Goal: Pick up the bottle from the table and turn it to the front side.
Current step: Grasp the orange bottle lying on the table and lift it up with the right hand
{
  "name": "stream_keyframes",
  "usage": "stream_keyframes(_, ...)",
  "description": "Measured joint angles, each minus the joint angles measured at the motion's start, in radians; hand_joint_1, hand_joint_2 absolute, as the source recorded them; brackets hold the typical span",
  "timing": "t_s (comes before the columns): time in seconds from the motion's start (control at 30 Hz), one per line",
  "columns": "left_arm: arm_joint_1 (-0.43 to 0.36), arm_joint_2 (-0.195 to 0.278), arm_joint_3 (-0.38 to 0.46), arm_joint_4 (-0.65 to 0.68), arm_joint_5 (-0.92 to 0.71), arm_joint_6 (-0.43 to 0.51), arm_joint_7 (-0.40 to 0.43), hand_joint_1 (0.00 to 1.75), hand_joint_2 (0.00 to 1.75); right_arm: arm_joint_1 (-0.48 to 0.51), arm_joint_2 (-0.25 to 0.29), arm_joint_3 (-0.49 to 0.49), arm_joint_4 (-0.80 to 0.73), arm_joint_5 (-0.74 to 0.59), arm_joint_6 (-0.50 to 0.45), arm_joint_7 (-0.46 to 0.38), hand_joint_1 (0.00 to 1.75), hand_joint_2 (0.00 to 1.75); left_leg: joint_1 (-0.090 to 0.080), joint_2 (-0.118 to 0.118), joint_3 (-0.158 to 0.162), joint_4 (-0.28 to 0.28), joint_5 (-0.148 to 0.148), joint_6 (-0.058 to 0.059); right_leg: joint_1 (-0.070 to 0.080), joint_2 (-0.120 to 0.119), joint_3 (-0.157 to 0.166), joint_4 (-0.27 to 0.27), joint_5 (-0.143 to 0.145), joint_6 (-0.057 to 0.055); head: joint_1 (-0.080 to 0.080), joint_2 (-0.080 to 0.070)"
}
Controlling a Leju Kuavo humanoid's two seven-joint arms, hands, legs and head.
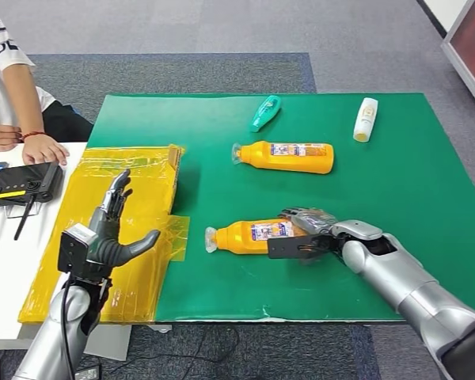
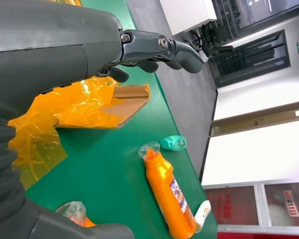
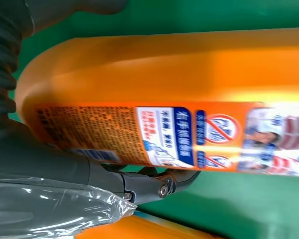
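Observation:
An orange bottle (image 1: pixel 253 235) with a clear cap lies on its side on the green mat (image 1: pixel 372 222), cap pointing left. My right hand (image 1: pixel 309 229) wraps its base end, and the bottle rests on the mat. In the right wrist view the bottle (image 3: pixel 159 99) shows its printed label, with a finger (image 3: pixel 159 186) curled along one side and the thumb on the other. My left hand (image 1: pixel 112 233) hovers open over the yellow film (image 1: pixel 134 198), holding nothing; its fingers (image 2: pixel 163 47) are spread.
A second orange bottle (image 1: pixel 289 157) lies farther back on the mat, with a teal bottle (image 1: pixel 265 112) and a white bottle (image 1: pixel 365 119) behind it. At the left a person's hand (image 1: pixel 41 148) rests near a black device (image 1: pixel 26 184) on the white table.

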Motion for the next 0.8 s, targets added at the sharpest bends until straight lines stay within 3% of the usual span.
stream_keyframes(0.2,0.001,0.003,0.003,-0.003,0.000,0.002,0.000,0.00,1.75,0.000,-0.011,0.007,0.000,0.000,0.002,0.000,0.02,1.75,0.000,0.000,0.000,0.000,0.000,0.000,0.000,0.000,0.000,0.000,0.000,0.000,0.000,0.000)
stream_keyframes(0.23,0.001,0.003,0.003,-0.003,0.000,0.002,0.000,0.00,1.75,0.000,-0.011,0.007,0.000,-0.002,0.003,0.000,0.10,1.75,0.000,0.000,0.000,0.000,0.000,0.000,0.000,0.000,0.000,0.000,0.000,0.000,0.000,0.000)
stream_keyframes(0.37,0.001,0.003,0.003,-0.003,0.000,0.000,0.000,0.00,1.75,0.000,-0.012,0.007,0.000,-0.010,0.004,-0.001,0.75,1.75,0.000,0.000,0.000,0.000,0.000,0.000,0.000,0.000,0.000,0.000,0.000,0.000,0.000,0.000)
stream_keyframes(0.47,0.001,0.004,0.003,-0.003,0.000,-0.001,0.000,0.00,1.75,0.000,-0.013,0.007,0.000,-0.018,0.003,-0.003,1.14,1.75,0.000,0.000,0.000,0.000,0.000,0.000,0.000,0.000,0.000,0.000,0.000,0.000,0.000,0.000)
stream_keyframes(0.6,0.001,0.004,0.003,-0.003,0.000,-0.002,0.000,0.00,1.75,0.000,-0.013,0.006,0.000,-0.028,0.000,-0.008,1.54,1.75,0.000,0.000,0.000,0.000,0.000,0.000,0.000,0.000,0.000,0.000,0.000,0.000,0.000,0.000)
stream_keyframes(0.7,0.000,0.004,0.002,-0.002,0.000,-0.002,0.000,0.00,1.75,0.002,-0.013,0.006,0.000,-0.036,-0.003,-0.018,1.74,1.75,0.000,0.000,0.000,0.000,0.000,0.000,0.000,0.000,0.000,0.000,0.000,0.000,0.000,0.000)
stream_keyframes(0.8,-0.002,0.004,0.002,-0.002,0.002,-0.001,0.000,0.00,1.75,0.005,-0.013,0.005,0.000,-0.047,-0.005,-0.025,1.75,1.75,0.000,0.000,0.001,0.000,0.000,0.000,0.000,0.000,0.000,0.000,0.000,0.000,0.000,0.000)
